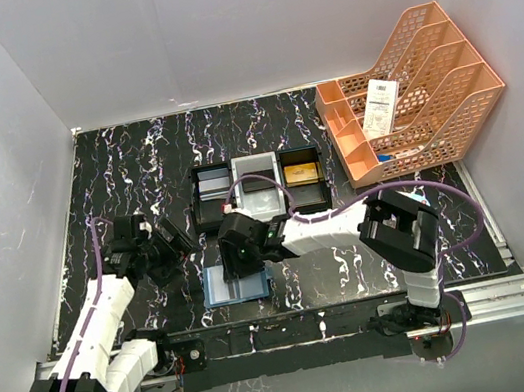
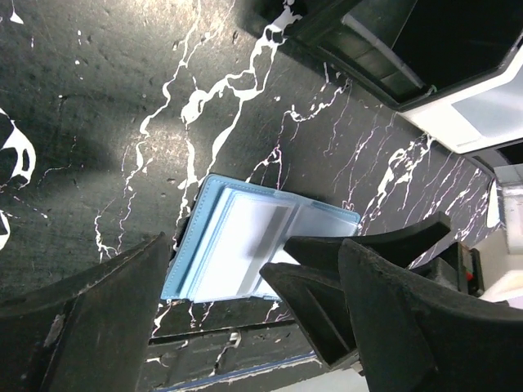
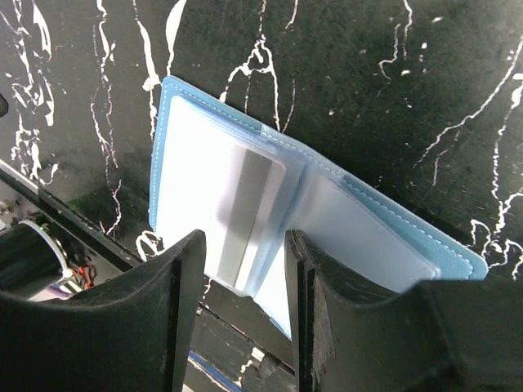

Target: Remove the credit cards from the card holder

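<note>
The teal-blue card holder (image 1: 220,291) lies open near the table's front edge, its pale clear pockets facing up (image 3: 196,155) (image 2: 237,245). My right gripper (image 1: 242,252) (image 3: 243,245) hangs right over it, open, its jaws on either side of a raised clear pocket leaf (image 3: 249,216) that shows a grey stripe. I cannot tell whether that stripe is a card. My left gripper (image 1: 168,249) (image 2: 245,327) is wide open just left of the holder, with nothing in it. A gold credit card (image 1: 303,173) lies in the tray's right compartment.
The black-and-white three-compartment tray (image 1: 235,176) (image 2: 425,114) sits just behind the holder. An orange file rack (image 1: 416,93) with a white barcoded slip (image 1: 381,106) stands at the back right. White walls close in the black marbled table (image 1: 135,168).
</note>
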{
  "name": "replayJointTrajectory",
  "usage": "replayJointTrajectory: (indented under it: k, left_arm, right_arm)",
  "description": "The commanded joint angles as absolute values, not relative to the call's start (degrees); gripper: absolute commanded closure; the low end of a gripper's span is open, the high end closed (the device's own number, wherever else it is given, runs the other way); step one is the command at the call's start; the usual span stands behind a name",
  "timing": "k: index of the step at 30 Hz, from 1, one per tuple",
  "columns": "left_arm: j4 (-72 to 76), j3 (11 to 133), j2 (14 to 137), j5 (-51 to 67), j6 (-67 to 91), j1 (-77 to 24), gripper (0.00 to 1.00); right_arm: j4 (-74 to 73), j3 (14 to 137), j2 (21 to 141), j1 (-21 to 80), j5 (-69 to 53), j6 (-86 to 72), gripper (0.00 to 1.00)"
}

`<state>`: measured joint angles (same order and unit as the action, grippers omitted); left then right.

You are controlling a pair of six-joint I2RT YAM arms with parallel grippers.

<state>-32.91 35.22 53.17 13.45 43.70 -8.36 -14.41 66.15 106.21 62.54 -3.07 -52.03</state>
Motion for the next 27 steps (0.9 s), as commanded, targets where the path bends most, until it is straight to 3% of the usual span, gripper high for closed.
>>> replayJointTrajectory:
  k: [1, 13, 22, 27]
  left_arm:
    - [-33.27, 34.13, 53.96, 16.12, 44.91, -8.09, 0.19]
    - [-32.95, 33.49, 52.94, 16.30, 44.74, -8.09, 0.24]
    - [-30.07, 30.94, 51.27, 20.74, 45.09, -8.09, 0.36]
    - [-27.38, 28.74, 53.00, 26.15, 45.77, -8.15, 0.44]
  right_arm:
    - [-16.21, 69.72, 106.60, 62.82, 1.62, -53.32, 0.57]
    - [-24.13, 74.69, 112.96, 65.00, 8.85, -50.99, 0.57]
    - [-17.44, 66.84, 110.36, 65.04, 7.72, -51.41, 0.84]
    - [-16.09, 65.65, 111.35, 64.92, 6.77, -52.05, 0.93]
